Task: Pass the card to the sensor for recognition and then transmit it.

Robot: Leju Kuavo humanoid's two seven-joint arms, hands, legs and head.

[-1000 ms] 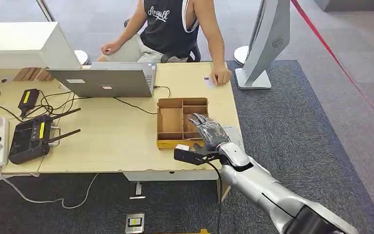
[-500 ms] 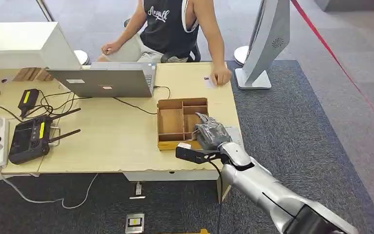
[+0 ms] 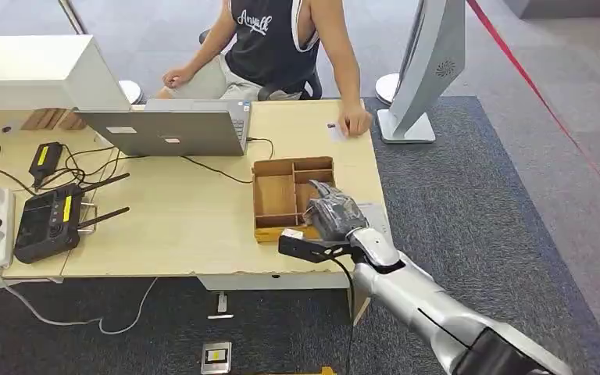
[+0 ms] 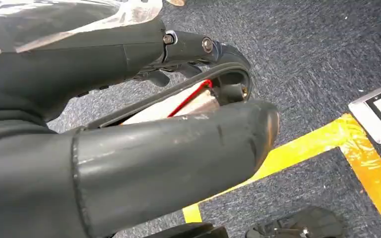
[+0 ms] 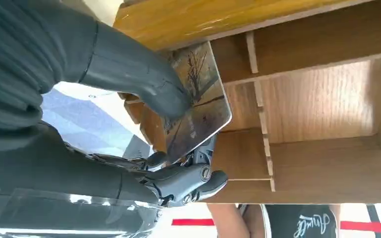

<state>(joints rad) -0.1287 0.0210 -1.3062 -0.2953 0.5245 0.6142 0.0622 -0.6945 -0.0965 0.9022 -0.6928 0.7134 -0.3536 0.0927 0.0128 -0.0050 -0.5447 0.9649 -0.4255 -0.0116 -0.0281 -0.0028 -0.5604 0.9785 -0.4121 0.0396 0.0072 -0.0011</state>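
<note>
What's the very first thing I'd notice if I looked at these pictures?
Probably the robot's silver arm reaching up to the wooden tray at the table's near edge, where its right hand pinches a shiny card between thumb and fingers just above the compartments. Next, a person sitting across the table behind an open laptop.

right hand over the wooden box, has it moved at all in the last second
Yes, slightly. Against the fixed wooden box, the right hand has curled in, now pinching the card.
</note>
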